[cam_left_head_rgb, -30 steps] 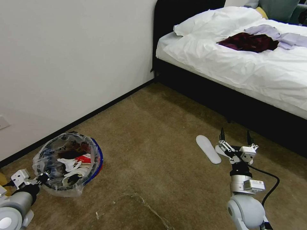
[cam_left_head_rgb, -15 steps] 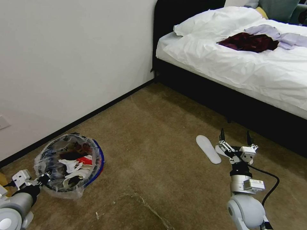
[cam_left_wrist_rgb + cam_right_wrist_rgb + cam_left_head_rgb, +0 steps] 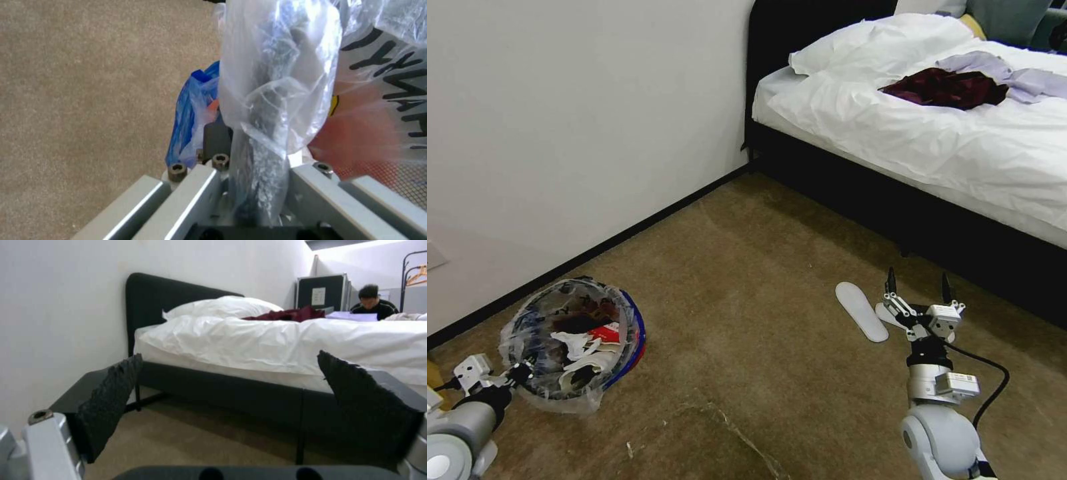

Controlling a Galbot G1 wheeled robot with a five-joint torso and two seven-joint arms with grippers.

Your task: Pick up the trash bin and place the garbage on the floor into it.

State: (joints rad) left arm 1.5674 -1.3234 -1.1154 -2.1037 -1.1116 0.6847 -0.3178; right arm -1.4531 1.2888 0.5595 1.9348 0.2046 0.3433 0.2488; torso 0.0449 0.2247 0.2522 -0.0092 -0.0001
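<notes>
From the head view, your left gripper (image 3: 520, 375) sits low at the left, clamped on the near rim of the bin (image 3: 577, 340), which rests on the floor (image 3: 747, 347) close to the wall (image 3: 574, 133). The bin already holds white paper and a red wrapper. Your right gripper (image 3: 917, 288) hovers near the bed (image 3: 934, 133) with its fingers spread and nothing between them, just beside a white insole (image 3: 860, 310) lying on the carpet.

The left wrist view shows where the risk is — the jaws pinch a bunched fold of the clear bag (image 3: 276, 100), and you cannot tell how much of the hard rim is inside that fold. If it is mostly plastic, lifting could pull the liner out or tear it, and the bin would tip and spill what it holds. The red wall of the bin (image 3: 356, 140) lies just beside the jaws, so check the bite before raising.

The right wrist view shows both pads (image 3: 111, 400) well apart, facing the dark bed frame (image 3: 231, 396). Reach for the insole carelessly and you may clip that frame — keep low and short.
</notes>
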